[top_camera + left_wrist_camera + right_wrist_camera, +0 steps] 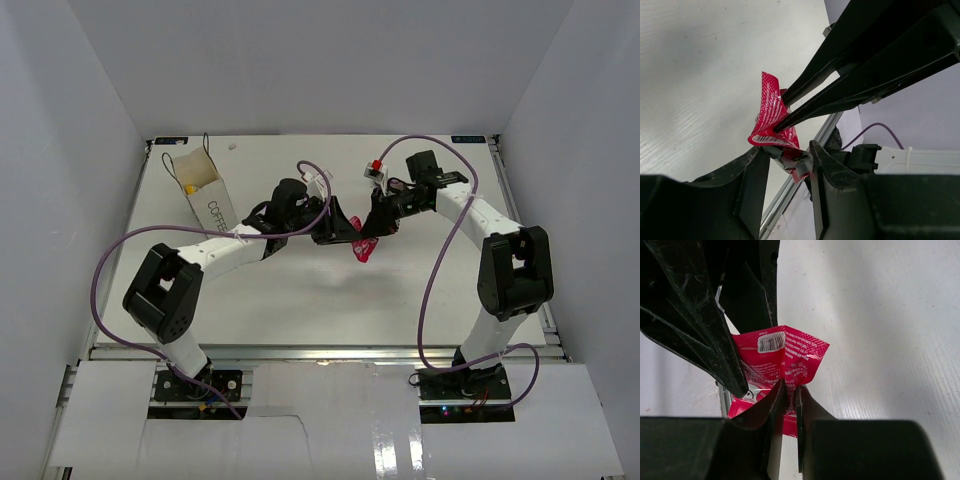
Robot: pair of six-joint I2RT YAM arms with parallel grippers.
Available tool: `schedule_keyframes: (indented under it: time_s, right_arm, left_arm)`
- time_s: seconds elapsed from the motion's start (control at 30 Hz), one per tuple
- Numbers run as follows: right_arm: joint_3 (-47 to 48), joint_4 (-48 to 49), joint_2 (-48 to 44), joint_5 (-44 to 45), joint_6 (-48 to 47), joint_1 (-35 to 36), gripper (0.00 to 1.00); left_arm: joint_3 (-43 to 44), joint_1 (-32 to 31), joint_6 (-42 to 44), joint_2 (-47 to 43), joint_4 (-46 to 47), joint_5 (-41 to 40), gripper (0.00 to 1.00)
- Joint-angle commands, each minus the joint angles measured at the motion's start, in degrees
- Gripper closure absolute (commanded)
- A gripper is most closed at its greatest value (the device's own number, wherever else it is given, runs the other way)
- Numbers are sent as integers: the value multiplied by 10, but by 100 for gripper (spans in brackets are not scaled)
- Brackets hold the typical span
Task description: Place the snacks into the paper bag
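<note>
White table (300, 310) inside plain white walls. The paper bag (205, 195) sits at ten o'clock, a yellow snack (190, 187) inside. At centre the right gripper (790, 390) pinches a pink-red packet (790, 357) tightly. The left gripper (787, 155), half-closed, brackets its other end; whether it grips is unclear.

ahead of my left gripper (787, 152) the right gripper (790, 390) and its packet (795, 352) block me; bare table (300, 290) beside it is open.

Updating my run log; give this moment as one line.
right gripper: shut on pink packet | left gripper: around same packet, grip unclear | bag: far left, open
</note>
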Motion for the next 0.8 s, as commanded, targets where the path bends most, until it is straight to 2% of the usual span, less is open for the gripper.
schedule_keyframes:
  time_s: [0.0,0.07,0.1,0.2,0.33,0.43,0.47,0.53,0.57,0.63,0.67,0.77]
  right_arm:
    - [-5,12,-31,-33,5,5,90]
    - [-4,12,-31,-34,3,5,88]
    - [-2,12,-31,-36,3,5,85]
    - [1,10,-30,-40,1,6,81]
    - [9,3,-30,-43,-6,5,78]
    - [17,-7,-34,-42,-21,4,70]
    - [21,-12,-34,-39,-29,3,61]
    - [35,-31,-40,-37,-59,-6,51]
    - [41,-34,-43,-35,-65,-11,38]
    - [67,-51,-44,-35,-93,-29,27]
    - [78,-58,-43,-36,-103,-36,18]
    - [113,-73,-40,-38,-126,-60,3]
  left_arm:
    - [19,-2,6,4,3,0,55]
    - [19,-2,8,3,3,1,61]
    - [19,-2,9,3,2,4,68]
    - [17,-2,9,2,2,8,80]
    - [15,-2,13,-7,-8,-2,91]
    - [22,-1,36,-19,-39,-31,100]
    - [26,-1,45,-25,-60,-42,100]
    - [39,0,76,-38,-103,-83,100]
    - [48,1,86,-54,-136,-98,100]
    - [54,6,111,-70,-169,-126,100]
    - [55,14,117,-90,-197,-149,100]
    - [58,33,138,-119,-244,-183,100]
